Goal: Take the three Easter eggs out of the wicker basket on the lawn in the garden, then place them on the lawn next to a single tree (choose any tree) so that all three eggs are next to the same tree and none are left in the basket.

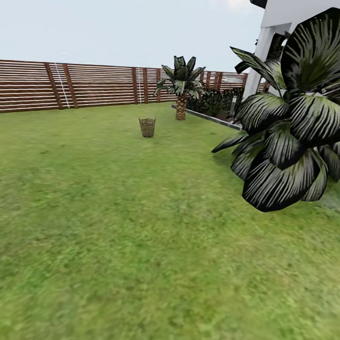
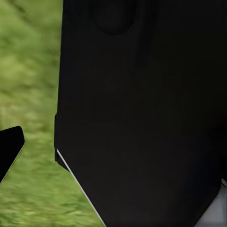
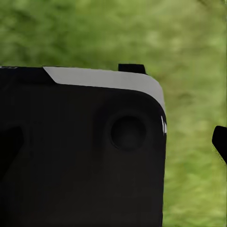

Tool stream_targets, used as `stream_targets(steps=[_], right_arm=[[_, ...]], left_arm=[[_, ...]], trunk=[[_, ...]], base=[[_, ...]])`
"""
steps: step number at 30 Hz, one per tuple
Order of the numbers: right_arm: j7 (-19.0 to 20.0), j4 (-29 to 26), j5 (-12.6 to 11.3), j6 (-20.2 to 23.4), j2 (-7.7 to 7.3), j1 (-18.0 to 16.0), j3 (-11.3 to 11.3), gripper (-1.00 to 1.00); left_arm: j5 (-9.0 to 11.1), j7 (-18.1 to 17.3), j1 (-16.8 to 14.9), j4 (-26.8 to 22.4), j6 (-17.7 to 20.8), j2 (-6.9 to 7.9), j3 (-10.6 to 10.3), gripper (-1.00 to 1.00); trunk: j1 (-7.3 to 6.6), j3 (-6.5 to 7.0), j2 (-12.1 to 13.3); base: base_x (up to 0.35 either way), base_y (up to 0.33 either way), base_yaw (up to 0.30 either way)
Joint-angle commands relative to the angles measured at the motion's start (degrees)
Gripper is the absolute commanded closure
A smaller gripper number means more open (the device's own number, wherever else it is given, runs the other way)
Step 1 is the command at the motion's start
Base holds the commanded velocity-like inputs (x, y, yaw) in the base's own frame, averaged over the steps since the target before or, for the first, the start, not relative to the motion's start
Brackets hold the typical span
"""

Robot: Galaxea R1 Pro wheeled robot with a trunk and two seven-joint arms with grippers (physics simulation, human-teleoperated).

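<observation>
Far across the bright green short-grass lawn, the small brown bucket-shaped woven-twig wicker basket stands upright on the grass, open-weave sides showing; its contents are too small to tell. Behind it runs a brown horizontal-slat wooden fence, with a short scaly-trunked palm further right. Broad dark striped leaves of a near plant fill the right side. Both wrist views show smooth black robot casing over blurred grass; I cannot tell how either arm's jaws stand, nor where the basket lies relative to them.

Count on lawn: one wicker basket, one palm; one slat fence along far edge.
</observation>
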Motion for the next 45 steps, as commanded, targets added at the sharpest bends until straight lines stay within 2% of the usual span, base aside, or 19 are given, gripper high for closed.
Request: stream_targets(steps=[1, 45], right_arm=[[0.0, 0.0, 0.0, -0.2, 0.00, 0.0, 0.0, -1.00], [0.0, 0.0, 0.1, -0.2, 0.08, 0.0, 0.1, -1.00]], left_arm=[[0.0, 0.0, 0.0, 0.0, -0.1, -0.02, 0.3, -1.00], [0.1, 0.0, 0.0, 0.0, -0.1, -0.01, 0.3, -1.00]], trunk=[[0.03, -0.05, 0.0], [0.03, -0.05, 0.0]], base=[[0.321, 0.086, 0.000], [0.321, 0.086, 0.000]])
